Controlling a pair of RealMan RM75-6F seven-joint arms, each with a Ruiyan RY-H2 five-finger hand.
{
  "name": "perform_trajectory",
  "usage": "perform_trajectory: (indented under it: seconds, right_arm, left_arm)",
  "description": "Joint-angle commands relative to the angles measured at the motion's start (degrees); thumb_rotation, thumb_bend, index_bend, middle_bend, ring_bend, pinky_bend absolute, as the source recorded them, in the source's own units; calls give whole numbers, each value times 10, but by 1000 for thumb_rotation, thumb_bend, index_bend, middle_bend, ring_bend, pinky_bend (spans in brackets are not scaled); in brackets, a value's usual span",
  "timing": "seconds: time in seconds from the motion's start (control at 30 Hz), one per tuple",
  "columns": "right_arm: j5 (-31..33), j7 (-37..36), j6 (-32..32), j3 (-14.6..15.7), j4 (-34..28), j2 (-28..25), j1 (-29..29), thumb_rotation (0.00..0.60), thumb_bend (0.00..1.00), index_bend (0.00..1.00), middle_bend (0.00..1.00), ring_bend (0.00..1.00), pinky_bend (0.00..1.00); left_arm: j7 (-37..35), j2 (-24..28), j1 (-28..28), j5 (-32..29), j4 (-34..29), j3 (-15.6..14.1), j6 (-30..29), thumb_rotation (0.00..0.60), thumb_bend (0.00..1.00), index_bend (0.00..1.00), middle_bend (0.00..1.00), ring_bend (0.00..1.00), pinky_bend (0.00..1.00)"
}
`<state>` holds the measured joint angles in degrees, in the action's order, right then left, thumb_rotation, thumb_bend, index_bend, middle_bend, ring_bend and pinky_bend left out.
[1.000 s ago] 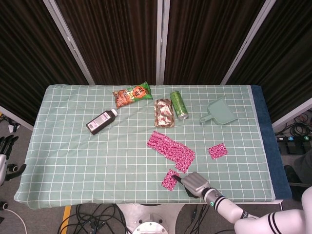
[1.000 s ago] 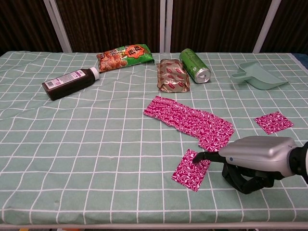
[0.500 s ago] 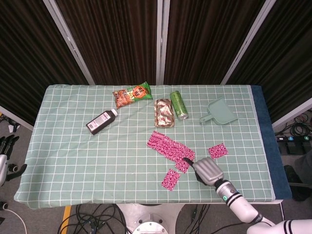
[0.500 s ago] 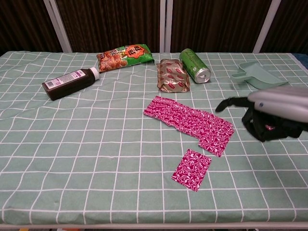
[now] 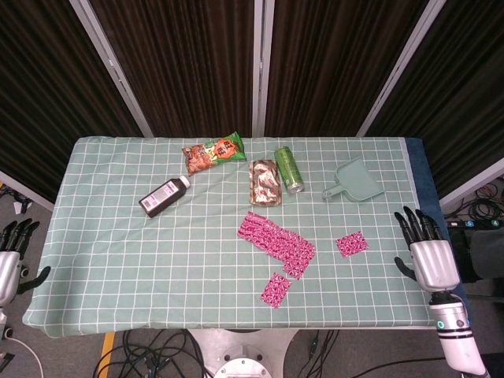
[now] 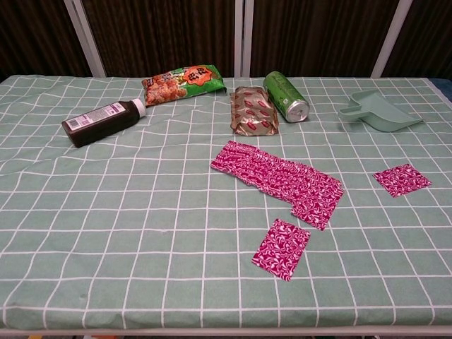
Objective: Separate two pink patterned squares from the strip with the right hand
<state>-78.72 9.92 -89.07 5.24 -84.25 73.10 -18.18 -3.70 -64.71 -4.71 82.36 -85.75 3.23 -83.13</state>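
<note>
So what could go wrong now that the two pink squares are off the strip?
The near square lies close to the table's front edge, so a bump or tug on the cloth might slide it off. The right hand hovers over the table's right edge; swinging back in, it might brush the far square.

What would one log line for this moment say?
squares: two apart from strip | right hand: over table's right edge, empty | left hand: idle

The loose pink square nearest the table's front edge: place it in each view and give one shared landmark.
Head view: the square lies low, just right of centre, near the cloth's front edge.
Chest view: it lies below centre, slightly right.
Shared landmark: the pink strip, just beyond it, apart from it in both views.
</note>
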Motion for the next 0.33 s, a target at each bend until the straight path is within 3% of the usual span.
perform_trajectory:
  seconds: [0.03,0.33]
  right_arm:
    - [-6,-52,-11,-10,49,-7,37,600,101,0,0,0,72]
    - [-20,-66,14,-26,56,-10,49,600,101,0,0,0,71]
  left_arm:
    - [1,-4,2,8,5,-3,-7,600,247,85,52,0,143]
    - [13,-7,6,24,-7,-5,-26,600,246,85,52,0,143]
